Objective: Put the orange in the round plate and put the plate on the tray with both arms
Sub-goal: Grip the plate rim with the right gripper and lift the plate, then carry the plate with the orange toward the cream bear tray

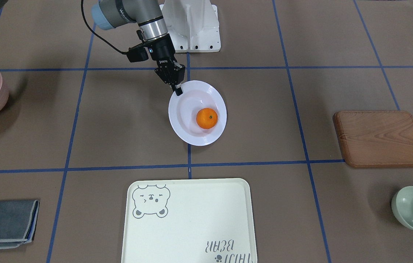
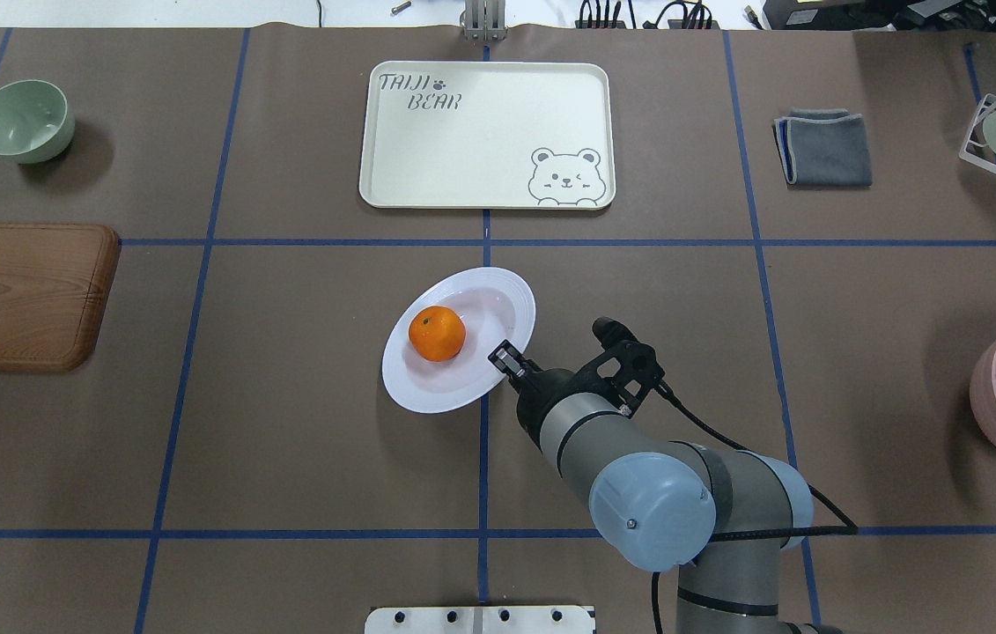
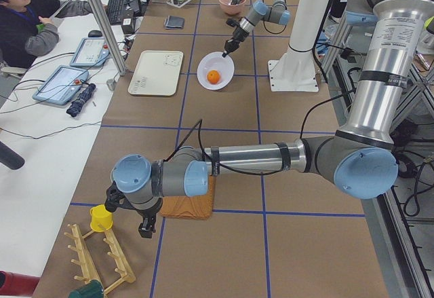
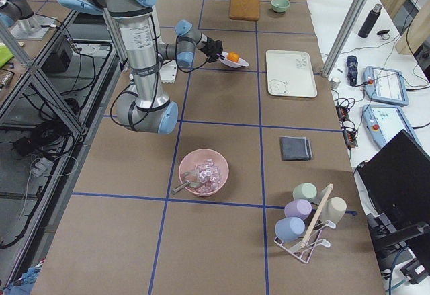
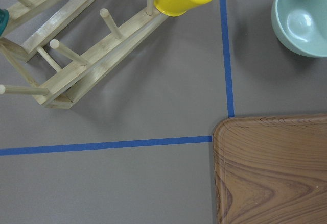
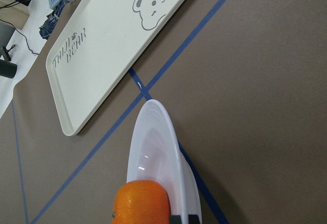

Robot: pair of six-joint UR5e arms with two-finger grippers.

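Tray [image 2: 480, 150] lay at twelve o'clock from the round plate [image 2: 453, 392] in the overhead view; the right gripper [image 2: 505, 356] pinched the plate's three-o'clock rim, the orange [image 2: 437, 334] resting inside.

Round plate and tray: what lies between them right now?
Nothing stands between the round plate and the tray: only bare table cover crossed by blue tape lines, shown in the overhead and front-facing views.

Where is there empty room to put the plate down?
The tray is all bare. The table is bare between the tray and the round plate, and between that plate and the wooden board. It is crowded only at the plate's rim, where the right gripper pinches it.
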